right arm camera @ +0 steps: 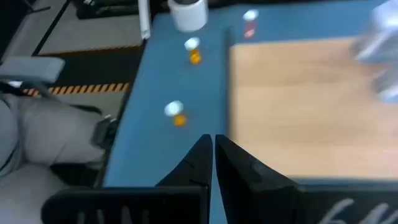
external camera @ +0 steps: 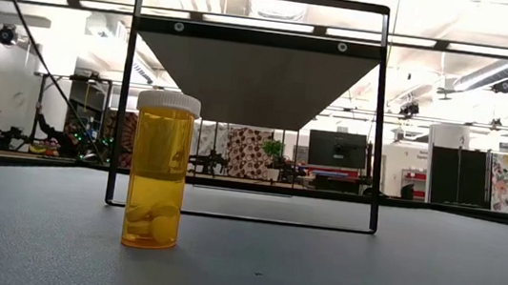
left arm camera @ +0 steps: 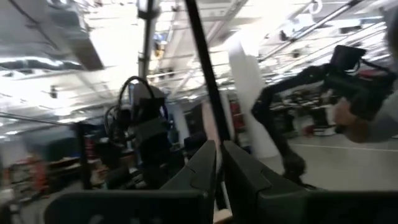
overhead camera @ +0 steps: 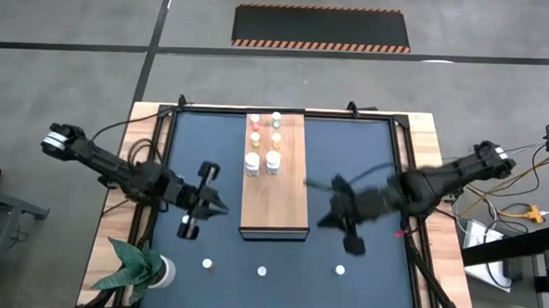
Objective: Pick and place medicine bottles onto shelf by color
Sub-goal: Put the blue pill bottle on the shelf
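The wooden shelf (overhead camera: 275,177) stands mid-table on a black frame (external camera: 241,216). Several medicine bottles (overhead camera: 264,146) stand on its far end. Three white-capped bottles stand upright on the dark mat near the front edge (overhead camera: 208,262) (overhead camera: 262,271) (overhead camera: 340,269). One of them is amber and shows close in the low view (external camera: 157,170); all three show in the right wrist view (right arm camera: 176,115) (right arm camera: 193,50). My left gripper (overhead camera: 218,205) is shut and empty, left of the shelf. My right gripper (overhead camera: 326,218) is shut and empty, right of the shelf's near end, above the mat.
A white pot with a green plant (overhead camera: 144,269) stands at the near left corner. The wooden table rim (overhead camera: 424,133) borders the mat. Cables run along both sides. The near half of the shelf is bare wood (right arm camera: 298,106).
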You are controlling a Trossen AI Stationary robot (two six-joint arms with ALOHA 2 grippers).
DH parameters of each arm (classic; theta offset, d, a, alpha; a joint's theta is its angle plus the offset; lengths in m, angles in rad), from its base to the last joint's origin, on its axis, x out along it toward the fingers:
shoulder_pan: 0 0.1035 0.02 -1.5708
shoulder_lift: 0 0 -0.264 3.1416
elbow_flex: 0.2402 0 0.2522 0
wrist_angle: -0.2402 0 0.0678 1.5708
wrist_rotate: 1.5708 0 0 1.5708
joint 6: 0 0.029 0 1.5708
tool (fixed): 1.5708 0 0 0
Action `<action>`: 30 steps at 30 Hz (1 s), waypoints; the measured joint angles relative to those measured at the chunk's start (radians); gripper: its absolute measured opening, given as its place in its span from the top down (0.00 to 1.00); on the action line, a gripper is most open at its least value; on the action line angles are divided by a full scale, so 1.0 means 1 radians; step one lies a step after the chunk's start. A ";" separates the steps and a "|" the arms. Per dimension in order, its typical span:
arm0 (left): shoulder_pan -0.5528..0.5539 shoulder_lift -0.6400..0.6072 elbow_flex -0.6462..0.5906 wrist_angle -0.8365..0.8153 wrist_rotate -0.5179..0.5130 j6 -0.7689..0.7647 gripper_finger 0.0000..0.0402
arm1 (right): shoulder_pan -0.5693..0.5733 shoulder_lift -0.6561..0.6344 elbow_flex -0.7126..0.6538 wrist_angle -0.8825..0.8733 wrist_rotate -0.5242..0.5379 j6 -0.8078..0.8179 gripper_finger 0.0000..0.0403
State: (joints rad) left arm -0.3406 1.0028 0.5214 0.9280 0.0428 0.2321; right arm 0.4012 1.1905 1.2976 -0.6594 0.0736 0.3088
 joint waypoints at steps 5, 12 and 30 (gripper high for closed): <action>-0.065 0.101 0.002 0.134 0.000 -0.017 0.97 | 0.180 0.058 0.000 -0.001 0.135 0.201 0.97; -0.120 0.205 0.004 0.263 0.000 -0.017 0.97 | 0.320 0.185 0.000 -0.021 0.190 0.484 0.97; -0.140 0.230 0.003 0.288 -0.002 -0.016 0.97 | 0.463 0.376 0.001 -0.227 0.149 0.737 0.82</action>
State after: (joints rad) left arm -0.4808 1.2324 0.5247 1.2160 0.0410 0.2157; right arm 0.8645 1.5669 1.2982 -0.8867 0.2228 1.0456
